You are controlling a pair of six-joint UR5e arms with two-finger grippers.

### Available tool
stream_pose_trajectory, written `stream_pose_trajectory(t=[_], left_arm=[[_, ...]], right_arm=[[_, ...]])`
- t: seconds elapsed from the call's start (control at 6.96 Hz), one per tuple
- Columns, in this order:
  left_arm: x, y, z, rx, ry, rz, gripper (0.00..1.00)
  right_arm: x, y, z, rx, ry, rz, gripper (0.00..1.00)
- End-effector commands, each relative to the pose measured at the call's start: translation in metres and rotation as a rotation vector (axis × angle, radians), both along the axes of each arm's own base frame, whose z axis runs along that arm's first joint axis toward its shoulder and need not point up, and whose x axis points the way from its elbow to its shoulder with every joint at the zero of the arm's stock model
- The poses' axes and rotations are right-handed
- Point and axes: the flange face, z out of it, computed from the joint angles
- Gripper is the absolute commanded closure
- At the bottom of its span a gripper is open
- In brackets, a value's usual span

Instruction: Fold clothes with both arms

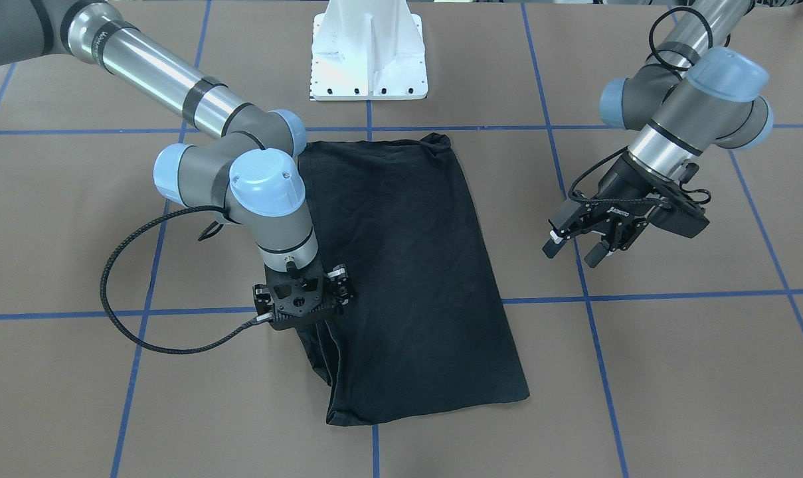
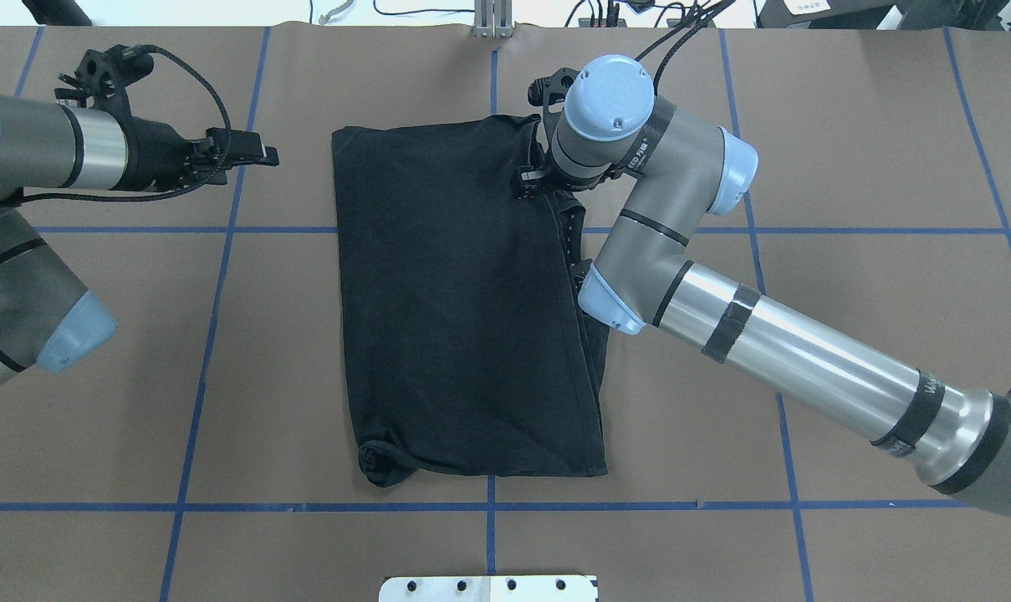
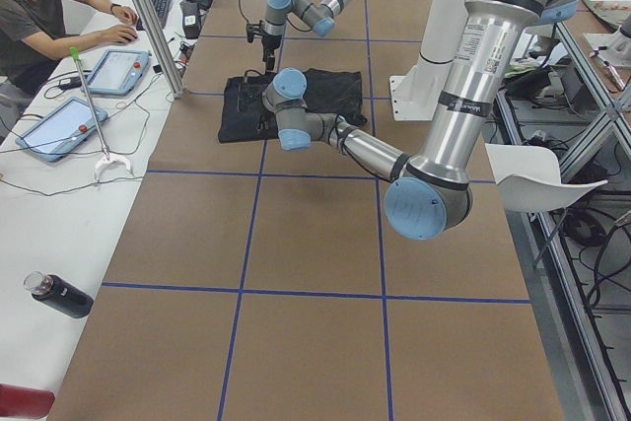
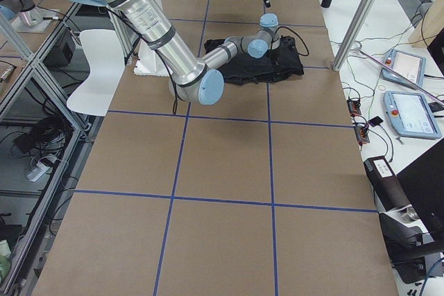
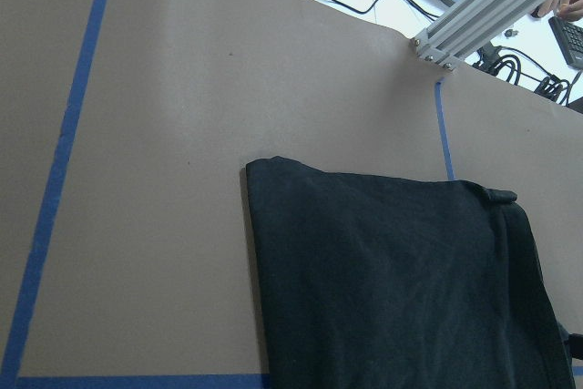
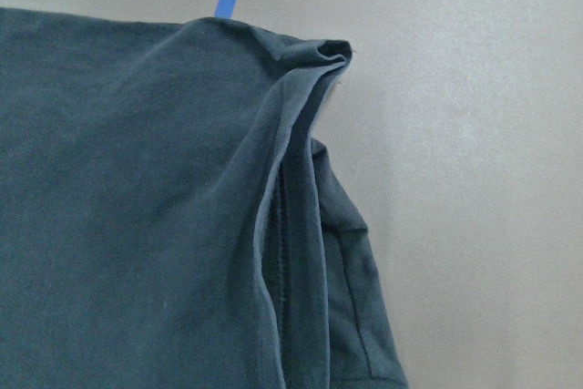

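One T-shirt (image 1: 408, 265) (black, folded) beneath right pincer (image 1: 306, 313)

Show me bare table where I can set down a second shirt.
Bare: the table between the T-shirt and the left arm; the strip between shirt and white pedestal base. Crowded: the shirt's right edge, under the right gripper and right arm.

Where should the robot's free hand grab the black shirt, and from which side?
Probably the far corner of the T-shirt on the robot's left, coming in from that side. The edge there is a straight, flat fold with bare table beside it, and the open left gripper hovers nearby. The near corner on that side is bunched up.
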Motion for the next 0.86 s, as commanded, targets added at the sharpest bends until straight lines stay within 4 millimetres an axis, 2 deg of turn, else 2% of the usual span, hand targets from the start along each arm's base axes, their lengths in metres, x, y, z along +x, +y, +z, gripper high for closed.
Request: stream_pose_trajectory(t=[0.0,0.29,0.72], left_arm=[[-0.002,-0.002,-0.003,0.004,0.003,-0.003,0.00],[-0.001,-0.002,-0.002,0.002,0.002,-0.003,0.00],[0.002,-0.003,-0.001,0.002,-0.002,0.001,0.00]], right_arm=[[-0.016,-0.013,0.008,0.014,0.000,0.009,0.01],[-0.018,-0.016,0.005,0.024,0.002,0.019,0.01],[-0.026,-0.026,0.016,0.049,-0.002,0.041,0.01]])
